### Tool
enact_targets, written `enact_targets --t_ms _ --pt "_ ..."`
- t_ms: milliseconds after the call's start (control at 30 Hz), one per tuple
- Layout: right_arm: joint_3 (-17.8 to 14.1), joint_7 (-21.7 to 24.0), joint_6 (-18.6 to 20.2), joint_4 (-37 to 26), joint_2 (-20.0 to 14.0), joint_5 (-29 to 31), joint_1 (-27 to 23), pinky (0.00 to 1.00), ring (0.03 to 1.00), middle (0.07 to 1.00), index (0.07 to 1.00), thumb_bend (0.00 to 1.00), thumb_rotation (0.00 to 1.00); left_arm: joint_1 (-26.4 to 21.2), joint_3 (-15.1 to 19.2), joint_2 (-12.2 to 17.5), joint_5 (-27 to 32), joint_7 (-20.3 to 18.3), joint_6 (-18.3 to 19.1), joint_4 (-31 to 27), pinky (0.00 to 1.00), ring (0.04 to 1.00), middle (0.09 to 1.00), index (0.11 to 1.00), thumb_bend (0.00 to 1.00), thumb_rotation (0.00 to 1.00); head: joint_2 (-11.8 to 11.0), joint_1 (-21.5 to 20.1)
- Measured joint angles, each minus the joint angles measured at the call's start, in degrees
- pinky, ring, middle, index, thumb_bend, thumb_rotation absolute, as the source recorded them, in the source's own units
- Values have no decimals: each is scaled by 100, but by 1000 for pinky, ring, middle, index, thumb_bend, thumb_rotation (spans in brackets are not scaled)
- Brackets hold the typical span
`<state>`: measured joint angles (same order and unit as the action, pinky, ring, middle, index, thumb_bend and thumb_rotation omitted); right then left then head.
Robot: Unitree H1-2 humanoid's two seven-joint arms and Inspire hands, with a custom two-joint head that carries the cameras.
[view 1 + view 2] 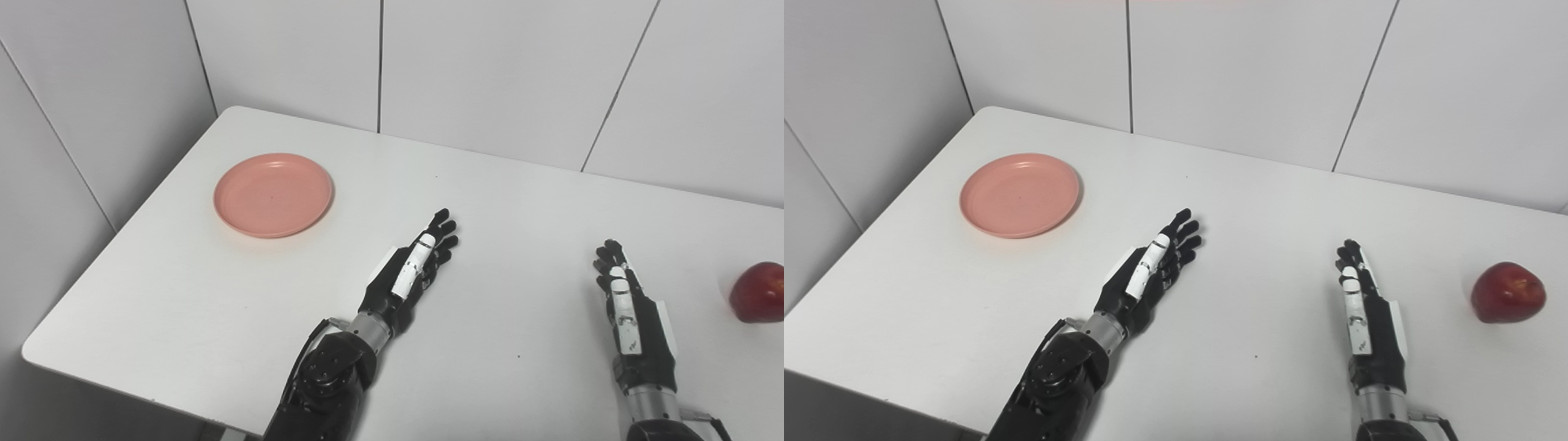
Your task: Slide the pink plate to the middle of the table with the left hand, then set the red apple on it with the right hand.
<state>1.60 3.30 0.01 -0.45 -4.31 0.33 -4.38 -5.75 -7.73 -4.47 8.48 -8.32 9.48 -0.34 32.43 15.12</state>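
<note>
Fingers straight and apart, both my left hand [411,269] and right hand [631,306] held nothing; plate [273,194] sat upper left, apple [1508,292] far right, both unreached.

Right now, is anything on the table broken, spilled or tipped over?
No, nothing stands out. The pink plate lies flat and empty near the table's far left corner, the red apple sits whole at the right, and each robot hand, left and right, is open, holding nothing.
</note>
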Motion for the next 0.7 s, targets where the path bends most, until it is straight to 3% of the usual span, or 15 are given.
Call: enact_targets --t_ms 500,700 --pt "8 5 1 -29 1 10 16 984 953 947 946 75 1000 0 115 9 58 -10 133 -109 986 970 982 971 433 1000 9 105" --pt "7 5 1 -27 6 15 14 987 958 950 945 65 1000 -8 217 211 118 -20 400 -302 983 963 977 965 430 1000 -18 132"
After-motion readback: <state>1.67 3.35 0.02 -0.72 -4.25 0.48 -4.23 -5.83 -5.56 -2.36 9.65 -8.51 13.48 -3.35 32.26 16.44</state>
